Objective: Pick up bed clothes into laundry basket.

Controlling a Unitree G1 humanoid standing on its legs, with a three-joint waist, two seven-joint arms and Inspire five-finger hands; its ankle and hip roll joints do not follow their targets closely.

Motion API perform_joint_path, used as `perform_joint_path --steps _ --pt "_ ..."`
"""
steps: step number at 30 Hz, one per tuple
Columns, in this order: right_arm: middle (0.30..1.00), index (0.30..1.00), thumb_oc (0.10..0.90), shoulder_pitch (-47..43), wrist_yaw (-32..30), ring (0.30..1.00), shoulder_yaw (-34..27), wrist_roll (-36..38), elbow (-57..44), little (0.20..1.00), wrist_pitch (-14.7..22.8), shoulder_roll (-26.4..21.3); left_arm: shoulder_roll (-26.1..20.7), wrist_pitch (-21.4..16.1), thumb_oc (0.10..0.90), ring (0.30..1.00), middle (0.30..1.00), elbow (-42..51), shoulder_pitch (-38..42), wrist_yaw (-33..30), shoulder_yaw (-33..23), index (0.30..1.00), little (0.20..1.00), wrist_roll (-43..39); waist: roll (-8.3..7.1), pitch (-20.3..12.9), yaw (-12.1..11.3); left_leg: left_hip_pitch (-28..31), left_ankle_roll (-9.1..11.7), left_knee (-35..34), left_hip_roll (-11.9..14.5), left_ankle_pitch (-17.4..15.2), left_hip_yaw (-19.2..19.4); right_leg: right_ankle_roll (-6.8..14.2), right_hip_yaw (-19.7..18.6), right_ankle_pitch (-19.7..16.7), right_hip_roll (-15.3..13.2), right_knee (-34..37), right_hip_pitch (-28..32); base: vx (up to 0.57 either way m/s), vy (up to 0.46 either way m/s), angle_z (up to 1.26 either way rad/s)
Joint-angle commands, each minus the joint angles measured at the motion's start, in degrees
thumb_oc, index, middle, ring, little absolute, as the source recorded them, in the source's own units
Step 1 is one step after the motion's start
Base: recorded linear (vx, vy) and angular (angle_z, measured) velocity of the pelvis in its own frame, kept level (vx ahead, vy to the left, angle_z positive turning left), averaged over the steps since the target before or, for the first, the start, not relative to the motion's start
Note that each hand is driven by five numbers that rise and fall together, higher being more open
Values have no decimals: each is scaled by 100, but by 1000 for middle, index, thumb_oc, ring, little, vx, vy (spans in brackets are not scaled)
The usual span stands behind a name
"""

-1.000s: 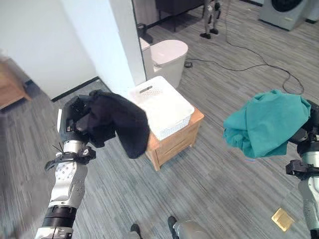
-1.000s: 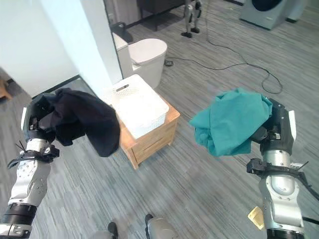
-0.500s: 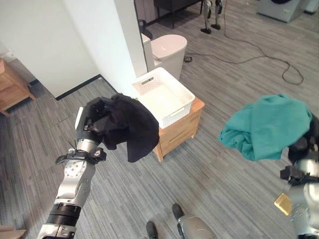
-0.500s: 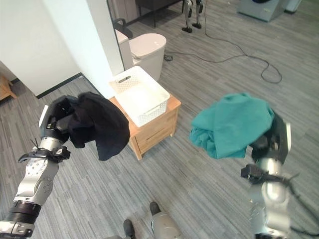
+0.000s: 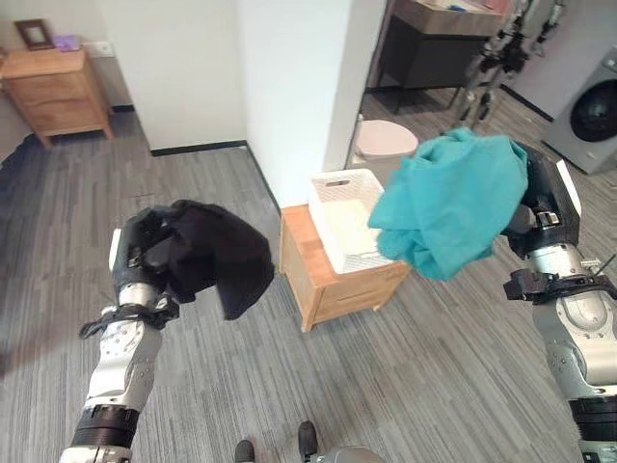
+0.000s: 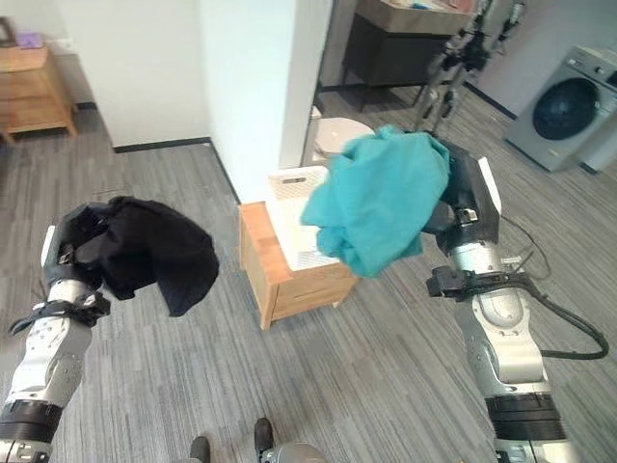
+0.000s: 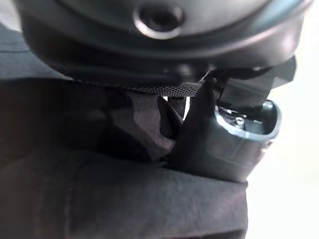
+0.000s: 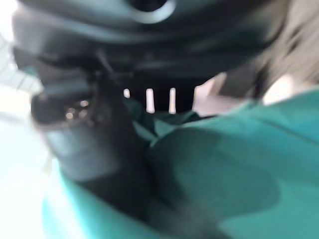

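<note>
Plainly, two garments are in play: one crumpled black cloth garment, bunched in the robot's left hand, and one crumpled teal cloth garment, bunched in the right hand. In the left wrist view the thumb is seen curled into dark folds, so the black cloth is judged to be clenched; in the right wrist view teal fabric is wrapped about the dark thumb, so the teal cloth is likewise judged to be gripped. Both pieces are held in the air, clear of the grey plank floor. One white perforated plastic laundry basket is seen, set on one low wooden cabinet, and it appears to hold nothing yet. The teal garment hangs in front of the basket's right side, nearly over it as seen from the head, while the black garment hangs off to the cabinet's left, apart from it. Both cloths are judged light, soft and limp: they drape in loose folds below the hands, so trailing ends could catch on the basket's rim. A hold on the gathered bulk, as taken now, seems best, since a hold on an edge would let the rest dangle.
</note>
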State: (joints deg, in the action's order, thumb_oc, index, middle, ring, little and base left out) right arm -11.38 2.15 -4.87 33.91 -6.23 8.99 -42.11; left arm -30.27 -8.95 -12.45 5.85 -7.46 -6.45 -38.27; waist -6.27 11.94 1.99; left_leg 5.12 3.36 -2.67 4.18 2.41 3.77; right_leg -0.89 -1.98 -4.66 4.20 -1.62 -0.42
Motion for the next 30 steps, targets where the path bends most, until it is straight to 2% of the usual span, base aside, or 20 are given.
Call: perform_joint_path --steps 1,2,4,5,6,8,9,10,14,16,18,19,20,24,25,26,27,28,29,30 --pt "300 300 400 -302 -137 300 -540 10 -21 300 475 -258 -366 -682 400 300 300 522 251 35 -288 300 300 -78 -118 -514 78 65 26 100 66 -269 120 748 -551 362 -668 57 244 98 93 12" --pt "300 300 400 -136 -210 300 -740 -102 61 300 445 -334 -431 -654 400 300 300 602 185 39 -325 300 300 -40 -59 -448 107 82 -13 199 59 -431 121 797 -480 465 -740 -145 198 83 76 14" --pt "300 300 400 -114 -252 300 -766 -139 102 300 438 -339 -460 -653 400 300 300 621 228 21 -303 300 300 -24 -16 -392 128 96 -58 226 56 -494 155 856 -477 459 -763 -509 45 45 88 12" --pt "300 300 400 -117 -258 300 -755 -148 119 300 433 -322 -485 -663 400 300 300 636 307 14 -253 300 300 -10 54 -276 195 140 -103 251 75 -540 197 989 -524 340 -762 -1046 -244 -17 124 -3" --pt "300 300 400 -122 -244 300 -717 -150 164 300 422 -263 -494 -691 400 300 300 640 497 18 -100 300 300 31 144 -71 312 251 -138 275 115 -593 318 1303 -695 -84 -635 -2195 -866 -38 90 -6" --pt "300 300 400 -121 -268 300 -697 -188 194 300 428 -221 -519 -729 400 300 300 611 641 13 1 300 300 71 192 20 353 357 -132 272 134 -630 412 1360 -772 -185 -603 -2582 -1161 91 30 -11" --pt "300 300 400 -79 -256 300 -688 -208 163 300 421 -157 -520 -764 400 300 300 671 771 50 99 300 300 65 254 43 465 579 -107 221 128 -734 560 1341 -632 -268 -812 -2476 -1453 180 8 -30" --pt "300 300 400 -68 -258 300 -697 -211 154 300 417 -156 -518 -766 400 300 300 667 775 51 106 300 300 64 261 46 454 601 -109 204 129 -742 569 1344 -636 -254 -807 -2478 -1443 266 -48 -34" --pt "300 300 400 -93 -316 300 -727 -230 282 300 455 -230 -440 -895 400 300 300 869 1070 228 321 300 300 -166 352 -22 777 1200 152 59 132 -1119 872 1309 -254 -224 -1397 -689 -1698 352 -134 -62" --pt "300 300 400 69 -321 300 -826 -322 222 300 437 -231 -281 -947 400 300 300 900 1306 258 480 300 300 -171 397 -124 1045 1673 375 57 351 -1350 1036 1381 80 -351 -1445 -111 -1703 502 -404 -41" --pt "300 300 400 216 -264 300 -919 -315 122 300 402 -240 -219 -962 400 300 300 881 1318 303 493 300 300 -216 389 -168 1101 1683 423 158 427 -1385 998 1336 81 -317 -1429 -278 -1595 281 -258 -13" --pt "300 300 400 236 -288 300 -935 -344 118 300 478 -242 -119 -982 400 300 300 873 1269 330 483 300 300 -198 419 -176 1203 1682 469 477 594 -1142 886 1330 -110 -388 -1278 -500 -1606 246 -253 19" --pt "300 300 400 309 -261 300 -989 -293 137 300 436 -301 21 -966 400 300 300 839 1275 500 570 300 300 -447 483 -200 1232 1393 582 1268 845 -643 734 1162 -239 -185 -1086 -668 -1477 234 -267 31" --pt "300 300 400 324 -257 300 -1007 -288 131 300 434 -302 20 -973 400 300 300 825 1286 515 579 300 300 -459 482 -242 1251 1298 603 1316 855 -629 689 1136 -213 -213 -1094 -661 -1524 168 -230 9" --pt "300 300 400 181 -434 300 -1132 97 469 300 551 -614 385 -879 400 300 300 876 1378 436 737 300 300 -640 142 -76 782 -375 303 3936 664 102 329 388 -362 188 -855 -309 -388 737 -812 -18" --pt "300 300 400 113 -432 300 -1146 141 513 300 545 -776 361 -895 400 300 300 885 1407 398 666 300 300 -662 81 12 648 -785 382 3664 631 46 483 391 -385 239 -937 -255 -152 741 -810 17" --pt "300 300 400 111 -427 300 -1148 148 519 300 546 -781 362 -894 400 300 300 886 1408 399 665 300 300 -665 73 9 641 -775 379 3648 617 50 496 395 -394 240 -951 -242 -148 274 -86 27" --pt "300 300 400 108 -441 300 -1177 126 536 300 553 -869 307 -920 400 300 300 879 1429 351 620 300 300 -687 109 -3 634 -849 397 3182 695 60 618 419 -380 281 -947 -232 -105 262 47 3" --pt "300 300 400 120 -434 300 -1163 138 534 300 569 -1000 170 -976 400 300 300 874 1521 264 563 300 300 -705 194 -22 609 -764 400 2339 738 43 757 473 -369 403 -940 -242 -11 388 99 -24" --pt "300 300 400 124 -431 300 -1128 118 537 300 563 -1139 -27 -1063 400 300 300 886 1645 200 493 300 300 -707 259 -26 549 -704 407 1458 615 79 670 528 -438 480 -911 -231 44 484 160 -49"
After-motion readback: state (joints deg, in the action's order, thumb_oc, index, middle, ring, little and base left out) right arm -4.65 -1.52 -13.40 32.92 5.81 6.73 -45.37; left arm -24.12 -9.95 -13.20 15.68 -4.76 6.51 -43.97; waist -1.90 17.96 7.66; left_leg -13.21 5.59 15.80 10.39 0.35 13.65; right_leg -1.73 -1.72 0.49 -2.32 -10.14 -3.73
